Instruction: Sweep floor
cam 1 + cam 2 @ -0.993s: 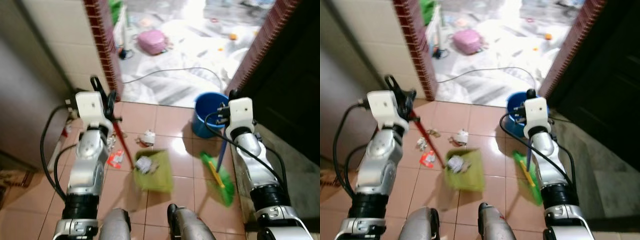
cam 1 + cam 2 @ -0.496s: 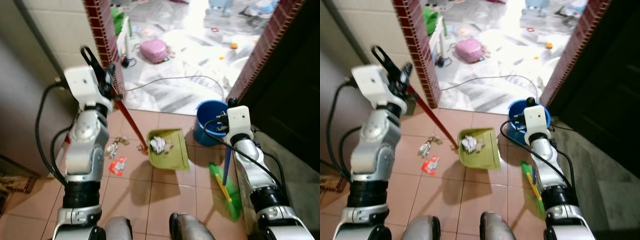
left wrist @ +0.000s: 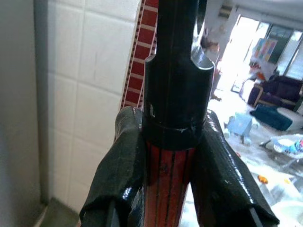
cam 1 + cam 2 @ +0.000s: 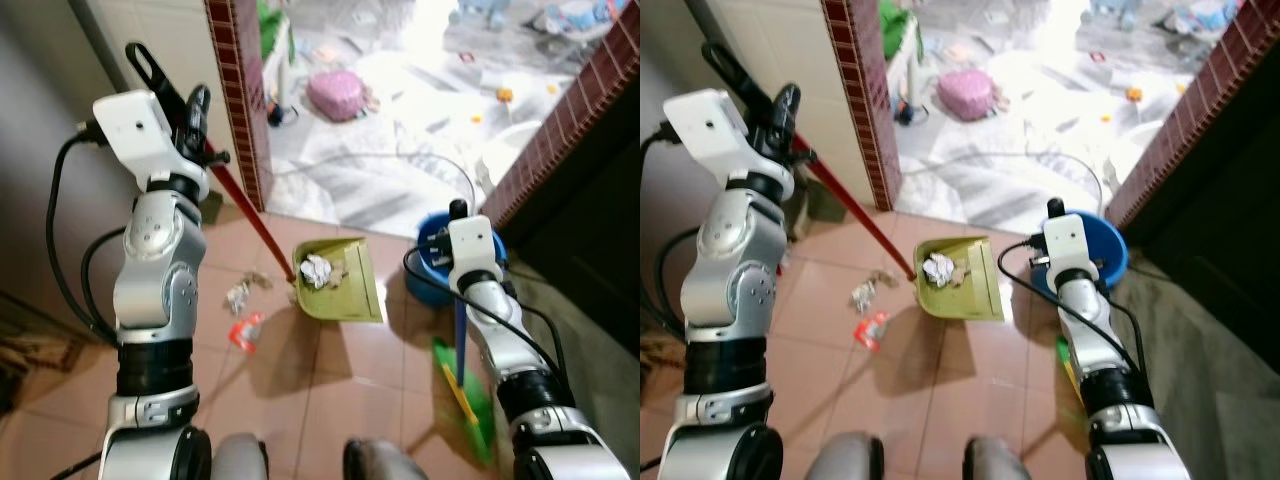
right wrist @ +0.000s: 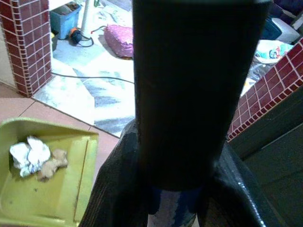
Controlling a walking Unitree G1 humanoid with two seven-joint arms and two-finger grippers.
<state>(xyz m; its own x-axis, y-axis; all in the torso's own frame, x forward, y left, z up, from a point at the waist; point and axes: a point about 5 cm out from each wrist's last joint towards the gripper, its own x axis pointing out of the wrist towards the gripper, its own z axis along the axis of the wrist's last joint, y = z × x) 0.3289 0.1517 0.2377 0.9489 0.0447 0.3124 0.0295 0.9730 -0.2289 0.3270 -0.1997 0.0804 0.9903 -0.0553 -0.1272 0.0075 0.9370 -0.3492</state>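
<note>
Green dustpan [image 4: 337, 282], already carrying crumpled paper [image 4: 316, 269], hangs from its red handle [image 3: 166, 179], pinched by the left gripper [image 3: 173, 142]. Right gripper [image 5: 165, 189] clamps the broom [image 4: 463, 385]; scraps [image 4: 242, 312] left on floor tiles [image 4: 330, 390] near the doorway edge

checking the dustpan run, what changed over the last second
The left gripper rose with the red handle, and the dustpan, trash still in it, moved from beside the robot's legs toward the doorway. The camera shifted too. The right gripper still holds the broom; litter stays on the tiles.
</note>
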